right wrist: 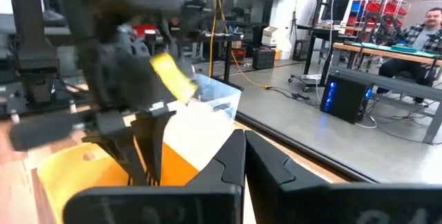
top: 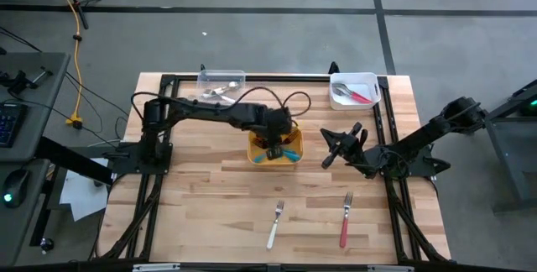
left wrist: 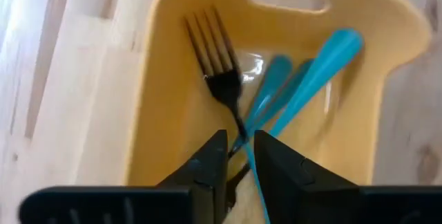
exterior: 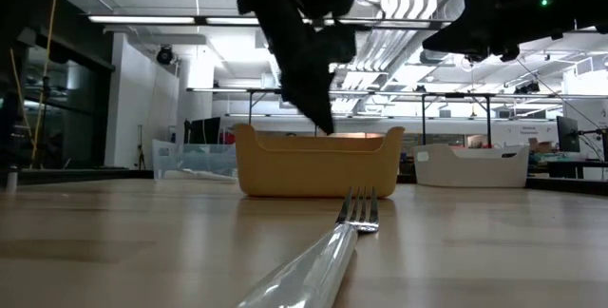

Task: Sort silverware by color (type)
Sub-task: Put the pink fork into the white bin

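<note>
The yellow bin [top: 275, 151] sits near the middle of the table [top: 210, 196], and everything else can be placed from it. In the high view the left gripper [top: 278, 138] hangs directly over the bin, hiding most of its inside; blue handles show at its edges. The left wrist view fills in what that hides: the left gripper [left wrist: 240, 156] has its fingers nearly closed on the thin handle of a blue-handled fork [left wrist: 221, 79], whose tines point toward the bin's far wall with the handle slot, while other blue handles [left wrist: 314, 72] lie beside it on the bin floor. The right gripper [top: 342, 148] hovers just beside the bin on its right, above the table; the right wrist view shows its fingers [right wrist: 228, 165] pressed almost together with nothing between them, and beyond them the left arm over the bin. Nearer the front edge than the bin lie two forks, well apart: a white-handled fork [top: 275, 224] and a red-handled fork [top: 345, 219]. The low view shows the white-handled fork [exterior: 323, 260] close up, tines toward the bin. Behind the bin, a clear bin [top: 221, 83] holds silver pieces and a white bin [top: 354, 90] holds red-handled ones, contents only the high view reveals.
</note>
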Controlling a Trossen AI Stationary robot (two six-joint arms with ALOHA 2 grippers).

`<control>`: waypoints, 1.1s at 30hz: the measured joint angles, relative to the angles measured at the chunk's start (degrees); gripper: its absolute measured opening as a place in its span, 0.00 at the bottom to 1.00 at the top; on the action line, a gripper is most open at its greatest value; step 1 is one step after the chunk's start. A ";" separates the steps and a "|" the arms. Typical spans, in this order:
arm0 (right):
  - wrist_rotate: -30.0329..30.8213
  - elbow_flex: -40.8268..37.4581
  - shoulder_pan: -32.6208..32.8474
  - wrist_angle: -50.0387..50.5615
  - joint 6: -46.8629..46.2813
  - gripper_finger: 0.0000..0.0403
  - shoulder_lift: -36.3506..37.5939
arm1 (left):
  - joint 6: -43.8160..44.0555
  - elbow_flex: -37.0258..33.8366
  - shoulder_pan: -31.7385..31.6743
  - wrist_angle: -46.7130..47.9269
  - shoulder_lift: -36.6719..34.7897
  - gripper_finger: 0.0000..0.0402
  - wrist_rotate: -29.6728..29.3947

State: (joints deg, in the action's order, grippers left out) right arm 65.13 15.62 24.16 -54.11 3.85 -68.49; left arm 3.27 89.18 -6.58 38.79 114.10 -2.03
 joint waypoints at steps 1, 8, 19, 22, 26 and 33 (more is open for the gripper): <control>-0.34 0.02 0.00 0.61 -0.44 0.00 -0.01 | -0.31 -1.62 0.64 -3.13 -0.84 0.14 -0.21; -1.04 0.07 0.00 3.65 -4.14 0.00 -0.02 | 3.20 -20.87 2.70 -26.37 -12.30 0.03 1.15; -9.95 3.43 -1.10 13.40 -13.86 0.00 -0.02 | 4.27 -55.39 3.39 -70.71 -29.13 0.01 4.17; -12.51 9.16 -2.67 29.32 -21.99 0.00 -0.02 | 4.12 -62.38 2.52 -81.27 -30.27 0.01 5.22; -20.12 19.54 -4.73 56.04 -38.03 0.00 -0.54 | 4.02 -69.27 0.60 -92.71 -30.95 0.01 7.77; -37.18 32.95 -2.91 84.02 -65.40 0.02 -6.02 | 0.89 -75.67 -3.16 -103.15 -30.95 0.01 9.63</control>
State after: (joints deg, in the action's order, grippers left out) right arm 27.96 48.57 21.25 29.91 -61.55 -74.51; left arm 4.15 13.51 -9.73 -64.36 83.15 7.60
